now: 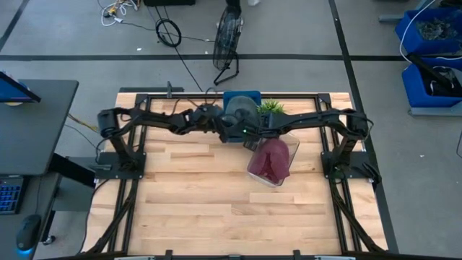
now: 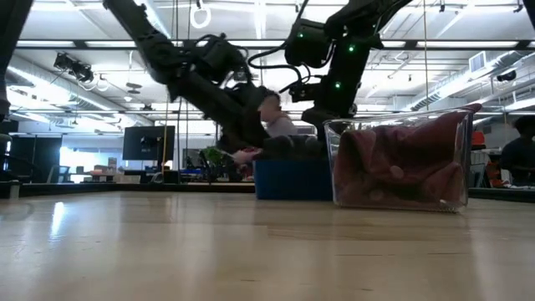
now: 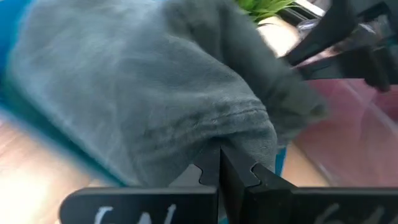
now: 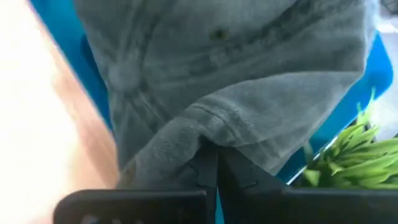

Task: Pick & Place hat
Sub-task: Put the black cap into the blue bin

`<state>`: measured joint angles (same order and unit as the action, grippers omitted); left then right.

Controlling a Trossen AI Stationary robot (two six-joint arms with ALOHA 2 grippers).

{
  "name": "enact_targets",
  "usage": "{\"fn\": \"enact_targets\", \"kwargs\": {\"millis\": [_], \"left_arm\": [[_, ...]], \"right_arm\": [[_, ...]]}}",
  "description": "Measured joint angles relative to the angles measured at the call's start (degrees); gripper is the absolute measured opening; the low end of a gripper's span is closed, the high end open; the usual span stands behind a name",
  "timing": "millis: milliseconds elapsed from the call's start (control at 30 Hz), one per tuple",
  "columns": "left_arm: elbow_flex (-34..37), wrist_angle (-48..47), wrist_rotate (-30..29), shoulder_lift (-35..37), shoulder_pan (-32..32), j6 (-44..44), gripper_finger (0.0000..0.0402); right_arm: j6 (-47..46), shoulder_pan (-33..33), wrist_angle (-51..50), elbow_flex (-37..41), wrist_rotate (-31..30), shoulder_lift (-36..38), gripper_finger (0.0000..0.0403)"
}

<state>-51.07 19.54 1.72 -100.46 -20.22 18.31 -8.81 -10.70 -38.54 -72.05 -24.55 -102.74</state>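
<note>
A grey cloth hat (image 1: 239,108) lies over a blue bin (image 1: 241,96) at the middle of the table's far side; the low view shows the hat (image 2: 281,125) above the bin (image 2: 292,179). My left gripper (image 1: 225,123) comes from the left and is shut on the hat (image 3: 155,93). My right gripper (image 1: 247,130) comes from the right and is shut on the same hat (image 4: 236,56), whose top button (image 4: 124,74) shows in the right wrist view. My left gripper pinches a stitched edge of the hat (image 3: 233,134) between its two fingers (image 3: 205,174), slanting down at it from the table's left. The cloth bunches up right at the fingertips. My right gripper pinches a seamed fold of the hat (image 4: 211,124) between its two fingers (image 4: 205,171), slanting steeply down from the right. The cloth puckers at the fingertips and spreads out over the blue bin beyond them.
A clear container (image 1: 274,160) with dark red cloth inside stands just near-right of the bin, close under the right arm. A green plant (image 1: 271,106) sits right of the bin. Bare wooden table (image 1: 216,209) fills the near half.
</note>
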Motion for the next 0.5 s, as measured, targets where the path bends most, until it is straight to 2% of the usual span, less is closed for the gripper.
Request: {"fn": "enact_targets", "kwargs": {"millis": [100, 333, 500], "left_arm": [[-4.45, -2.62, 2.27, -2.62, 0.21, -0.99, 0.0003], [-12.99, -16.01, 2.58, -7.85, 0.38, 0.36, 0.0003], [-14.19, -22.42, 2.57, -9.26, 0.4, 0.28, 0.0003]], "right_arm": [[0.77, -1.12, 0.48, 0.02, -0.01, 0.0, 0.0003], [1.17, -4.24, 1.92, 0.02, 0.63, -0.3, 0.0002], [0.45, -5.78, 3.62, 1.05, 10.51, -1.67, 0.0002]]}}
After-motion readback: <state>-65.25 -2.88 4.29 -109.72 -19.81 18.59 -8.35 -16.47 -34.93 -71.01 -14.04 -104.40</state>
